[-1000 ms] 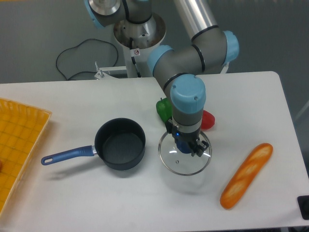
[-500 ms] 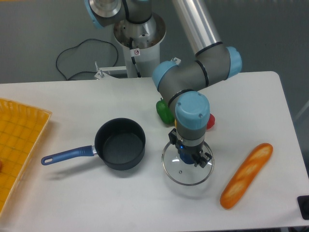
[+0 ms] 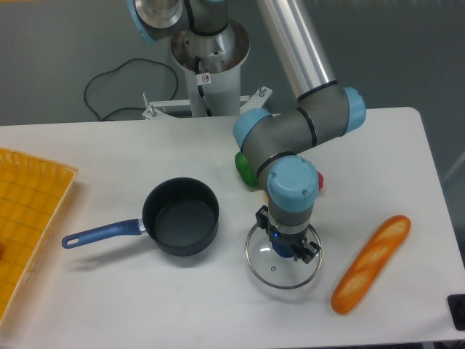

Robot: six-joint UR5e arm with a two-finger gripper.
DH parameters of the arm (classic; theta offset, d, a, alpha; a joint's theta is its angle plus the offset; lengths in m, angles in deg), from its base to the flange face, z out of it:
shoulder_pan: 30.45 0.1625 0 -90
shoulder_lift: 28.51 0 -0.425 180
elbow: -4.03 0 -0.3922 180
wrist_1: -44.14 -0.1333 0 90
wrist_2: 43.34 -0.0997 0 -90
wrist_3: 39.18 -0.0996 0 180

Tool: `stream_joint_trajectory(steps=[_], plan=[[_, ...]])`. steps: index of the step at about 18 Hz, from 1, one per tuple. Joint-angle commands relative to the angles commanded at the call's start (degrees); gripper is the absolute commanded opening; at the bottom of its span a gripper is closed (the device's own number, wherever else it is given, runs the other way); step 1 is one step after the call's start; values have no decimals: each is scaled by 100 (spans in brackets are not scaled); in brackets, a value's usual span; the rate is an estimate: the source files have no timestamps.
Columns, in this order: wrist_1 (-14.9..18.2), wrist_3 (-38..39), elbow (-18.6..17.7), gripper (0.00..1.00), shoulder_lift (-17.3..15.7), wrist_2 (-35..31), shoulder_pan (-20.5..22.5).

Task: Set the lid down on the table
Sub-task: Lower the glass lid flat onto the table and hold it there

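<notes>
Bread comes first in the near right — one baguette-shaped loaf (image 3: 371,263) lying slantwise on the white desk (image 3: 116,305), well clear of the work. Just left of it sits the one glass lid (image 3: 282,265), low over or already on the desk; whether it fully rests there cannot be told. The hand (image 3: 285,247) points straight down and is clamped on the lid's dark blue knob, the black fingers plainly visible on either side of it. Holding by the knob keeps the glass level, which suits setting it down flat. My reading is that the lid is still being lowered and the release comes after that. Further left stands one dark saucepan (image 3: 180,216), uncovered, its blue handle reaching toward the left edge, where one yellow-orange gridded tray (image 3: 29,211) juts in. Beyond the lid, partly behind the arm, lie one green item (image 3: 245,168) and one red item (image 3: 318,180) — too hidden to name.
</notes>
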Motion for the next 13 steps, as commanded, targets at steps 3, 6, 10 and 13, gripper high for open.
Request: stream_joint_trajectory(steps=[3, 6, 10, 13], plan=[[-106, 27, 0, 49, 44, 0, -9], [-106, 27, 0, 49, 70, 0, -9], [-106, 18, 0, 49, 114, 0, -17], [-115, 18, 0, 49, 132, 0, -18]])
